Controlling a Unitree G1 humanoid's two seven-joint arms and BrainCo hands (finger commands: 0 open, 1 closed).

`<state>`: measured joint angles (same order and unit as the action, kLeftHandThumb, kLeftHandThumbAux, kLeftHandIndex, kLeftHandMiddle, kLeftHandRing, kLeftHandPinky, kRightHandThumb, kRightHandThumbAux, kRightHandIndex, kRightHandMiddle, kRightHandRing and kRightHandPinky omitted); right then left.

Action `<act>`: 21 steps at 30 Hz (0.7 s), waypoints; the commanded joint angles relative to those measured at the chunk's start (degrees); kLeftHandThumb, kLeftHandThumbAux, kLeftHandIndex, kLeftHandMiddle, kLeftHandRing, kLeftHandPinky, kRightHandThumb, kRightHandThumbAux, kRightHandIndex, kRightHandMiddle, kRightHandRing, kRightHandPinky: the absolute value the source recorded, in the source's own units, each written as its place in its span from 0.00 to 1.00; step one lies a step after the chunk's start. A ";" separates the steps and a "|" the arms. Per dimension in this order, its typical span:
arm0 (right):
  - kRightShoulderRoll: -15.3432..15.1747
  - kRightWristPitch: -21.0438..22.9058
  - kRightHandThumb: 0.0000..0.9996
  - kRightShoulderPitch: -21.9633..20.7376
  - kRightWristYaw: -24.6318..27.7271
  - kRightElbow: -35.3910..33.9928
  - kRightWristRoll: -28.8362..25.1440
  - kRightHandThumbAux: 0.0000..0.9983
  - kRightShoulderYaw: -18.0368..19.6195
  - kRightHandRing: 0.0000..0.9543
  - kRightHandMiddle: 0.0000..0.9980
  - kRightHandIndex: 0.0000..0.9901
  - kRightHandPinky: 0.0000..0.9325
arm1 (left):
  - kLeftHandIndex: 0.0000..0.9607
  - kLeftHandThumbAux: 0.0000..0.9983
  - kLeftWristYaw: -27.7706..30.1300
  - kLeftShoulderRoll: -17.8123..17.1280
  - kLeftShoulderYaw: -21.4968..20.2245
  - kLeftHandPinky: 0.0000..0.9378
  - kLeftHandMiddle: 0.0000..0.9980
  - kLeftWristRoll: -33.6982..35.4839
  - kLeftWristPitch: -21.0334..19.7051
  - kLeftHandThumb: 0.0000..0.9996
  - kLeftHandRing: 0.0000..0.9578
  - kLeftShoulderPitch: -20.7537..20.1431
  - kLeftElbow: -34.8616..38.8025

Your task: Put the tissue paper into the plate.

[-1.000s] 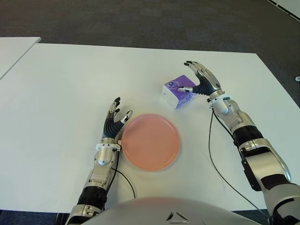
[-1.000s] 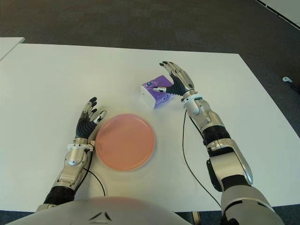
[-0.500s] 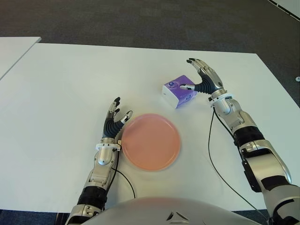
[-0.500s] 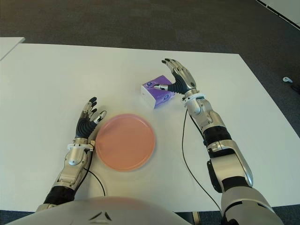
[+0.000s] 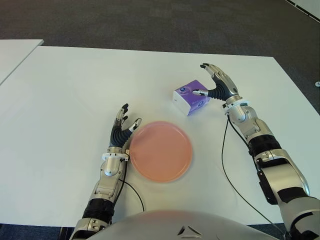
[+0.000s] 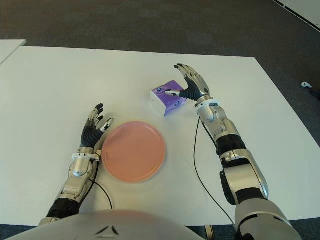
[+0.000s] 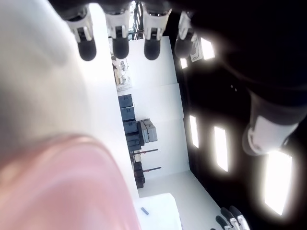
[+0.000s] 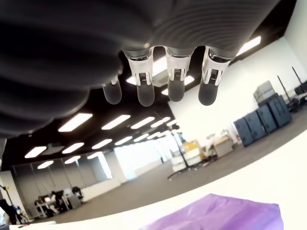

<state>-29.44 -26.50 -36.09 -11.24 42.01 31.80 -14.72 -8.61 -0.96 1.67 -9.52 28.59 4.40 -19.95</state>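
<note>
A purple and white tissue pack [image 5: 190, 97] lies on the white table [image 5: 75, 85], beyond the pink plate [image 5: 161, 150] and to its right. My right hand [image 5: 216, 84] is at the pack's right side with fingers spread; its thumb tip reaches over the pack's top while the other fingers stay above and clear of it. The right wrist view shows the purple pack [image 8: 216, 215] below the straight fingertips. My left hand [image 5: 122, 129] shows just left of the plate's rim, fingers relaxed and holding nothing.
A second white table [image 5: 12, 52] stands at the far left across a narrow gap. Dark carpet [image 5: 150, 20] lies beyond the table's far edge. A black cable [image 5: 227, 165] runs along my right forearm over the tabletop.
My right hand has stayed about in place by the pack, with fingers still spread. The pack, the plate and my left hand have stayed in place.
</note>
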 commanded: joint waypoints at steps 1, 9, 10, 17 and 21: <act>1.68 1.03 0.26 -0.69 1.36 2.44 -0.28 0.37 -0.61 0.00 0.00 0.00 0.00 | 0.00 0.54 0.55 -0.15 0.40 0.00 0.00 -0.05 -1.17 0.00 0.00 1.47 -1.31; 4.63 -0.68 0.27 -6.53 0.99 13.11 3.66 0.36 -5.52 0.00 0.00 0.00 0.00 | 0.00 0.53 0.19 -0.14 0.47 0.00 0.00 -0.40 -1.41 0.00 0.00 1.62 -1.05; 4.99 -1.32 0.27 -7.49 0.57 15.07 4.57 0.36 -6.56 0.00 0.00 0.00 0.00 | 0.00 0.53 0.06 -0.14 0.47 0.00 0.00 -0.50 -1.39 0.00 0.00 1.64 -1.07; 4.65 -5.61 0.25 -11.09 -3.07 21.31 10.63 0.33 -12.79 0.00 0.00 0.00 0.00 | 0.00 0.55 -0.82 -0.01 0.26 0.00 0.00 -1.02 -0.84 0.00 0.00 1.49 -1.60; 4.56 -6.16 0.24 -12.56 -4.60 23.03 13.52 0.32 -15.86 0.00 0.00 0.00 0.00 | 0.00 0.55 -0.88 0.19 0.23 0.00 0.00 -0.88 -0.66 0.00 0.00 1.52 -1.69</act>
<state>-24.63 -31.93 -47.71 -14.82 63.19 42.95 -28.36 -8.96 -0.98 1.86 -10.13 28.87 4.44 -19.91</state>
